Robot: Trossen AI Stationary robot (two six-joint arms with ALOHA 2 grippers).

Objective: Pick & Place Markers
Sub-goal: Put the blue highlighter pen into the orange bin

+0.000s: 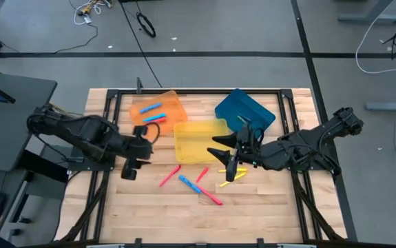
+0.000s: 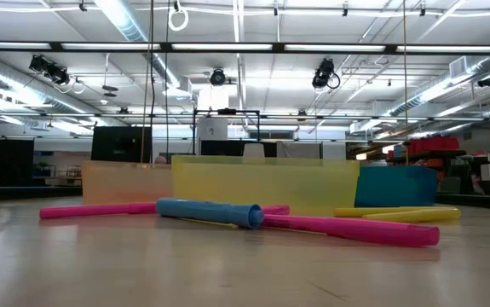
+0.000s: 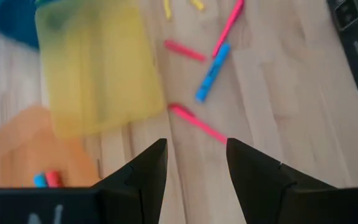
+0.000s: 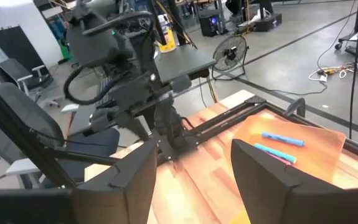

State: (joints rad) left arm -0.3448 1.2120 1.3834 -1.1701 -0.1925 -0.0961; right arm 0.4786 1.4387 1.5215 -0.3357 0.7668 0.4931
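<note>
Several markers lie flat on the wooden table near its middle: pink ones [image 1: 169, 177] [image 1: 211, 198] [image 1: 202, 173], a blue one [image 1: 189, 183] and yellow ones [image 1: 232, 182]. In the low view, a blue marker [image 2: 210, 212] lies in front of pink ones [image 2: 355, 228]. Two blue markers [image 1: 151, 108] and a pink marker [image 1: 154, 119] lie in the orange tray [image 1: 173, 103]. My left gripper [image 1: 130, 167] [image 3: 196, 146] hangs open and slanting down, left of the loose markers. My right gripper [image 1: 225, 155] [image 4: 194, 149] stands open and almost level, by the yellow tray's right side. Both are empty.
The yellow tray [image 1: 201, 141] stands between the orange tray and the blue tray [image 1: 246, 110] along the table's far half. A black frame [image 1: 204, 91] runs round the table's edges. Bare wood lies toward the near edge [image 1: 198, 224].
</note>
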